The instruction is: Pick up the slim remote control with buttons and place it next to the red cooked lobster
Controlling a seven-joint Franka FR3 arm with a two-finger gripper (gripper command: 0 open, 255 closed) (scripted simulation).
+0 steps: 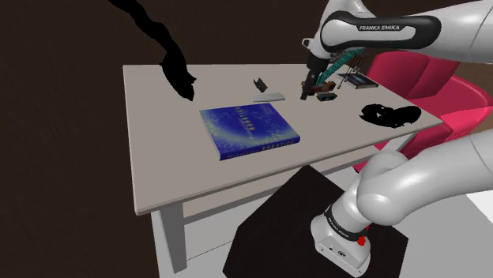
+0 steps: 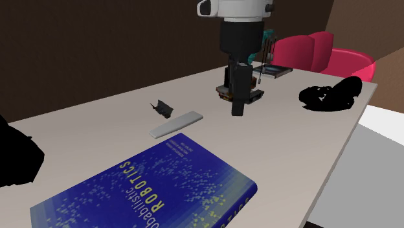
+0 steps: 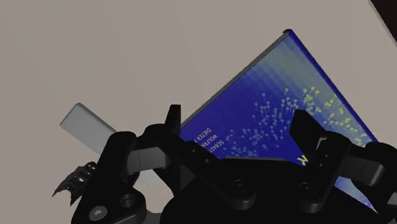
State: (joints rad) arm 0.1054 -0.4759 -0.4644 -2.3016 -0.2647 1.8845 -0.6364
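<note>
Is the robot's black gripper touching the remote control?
Apart. The second exterior view shows bare tabletop between the gripper and the pale grey remote control.

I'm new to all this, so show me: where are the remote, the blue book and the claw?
remote point(image 2: 175, 124), second exterior view, middle of its pale top face.
blue book point(image 1: 249, 130), shoulder view, centre of its cover.
claw point(image 3: 236, 121), wrist view, gap midway between its open fingertips.
</note>
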